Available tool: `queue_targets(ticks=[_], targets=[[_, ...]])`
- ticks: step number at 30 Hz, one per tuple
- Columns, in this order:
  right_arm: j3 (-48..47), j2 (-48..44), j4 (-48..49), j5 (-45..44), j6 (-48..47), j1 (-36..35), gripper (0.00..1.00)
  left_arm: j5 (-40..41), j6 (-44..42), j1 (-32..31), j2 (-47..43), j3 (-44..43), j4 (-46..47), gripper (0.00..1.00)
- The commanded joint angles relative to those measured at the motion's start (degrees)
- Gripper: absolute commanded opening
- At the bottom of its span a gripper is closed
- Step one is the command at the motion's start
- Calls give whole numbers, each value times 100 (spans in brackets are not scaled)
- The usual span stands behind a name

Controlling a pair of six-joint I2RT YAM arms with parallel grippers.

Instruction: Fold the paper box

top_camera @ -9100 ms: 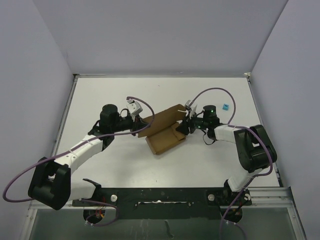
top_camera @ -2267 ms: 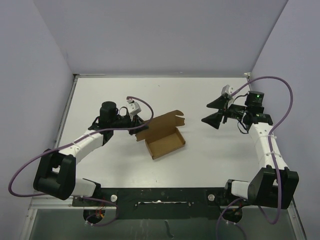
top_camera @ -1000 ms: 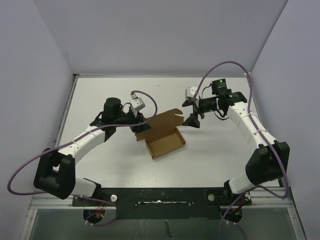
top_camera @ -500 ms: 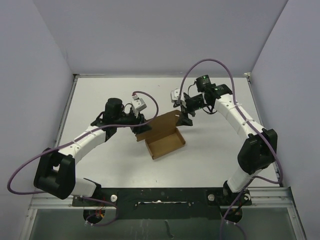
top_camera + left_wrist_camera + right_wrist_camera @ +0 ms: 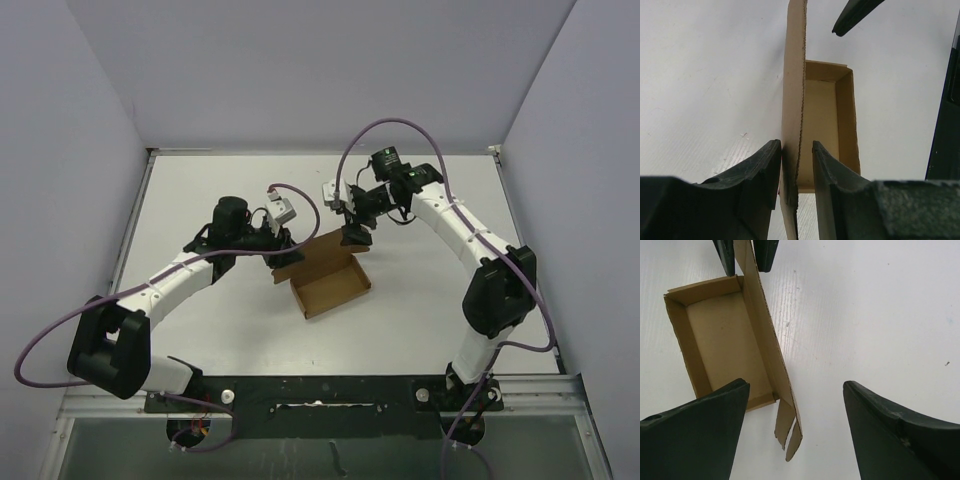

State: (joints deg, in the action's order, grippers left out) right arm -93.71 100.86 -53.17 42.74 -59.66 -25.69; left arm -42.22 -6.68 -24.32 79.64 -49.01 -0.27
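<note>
The paper box sits on the table, near the middle. Its open part faces up. A tall flap stands up along its far side. The left gripper is at the left end of the flap, with one finger on each side, the flap loose between them. The right gripper is over the right end of the flap. Its fingers are wide apart: one is over the open part, the other over the table behind.
</note>
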Motion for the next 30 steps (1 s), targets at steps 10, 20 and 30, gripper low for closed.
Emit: queue_targets(ticks=[10,20,30], targets=[[-124,332,233,-290,-142,-269,41,104,-124,-72,-9,-290,83,29],[406,-109,428,-234,-185,-209,1,504,108,-73,-338,-221,176,51],[736,-531,362,151,-195,179,0,1327,838,273,-1851,169,310,77]])
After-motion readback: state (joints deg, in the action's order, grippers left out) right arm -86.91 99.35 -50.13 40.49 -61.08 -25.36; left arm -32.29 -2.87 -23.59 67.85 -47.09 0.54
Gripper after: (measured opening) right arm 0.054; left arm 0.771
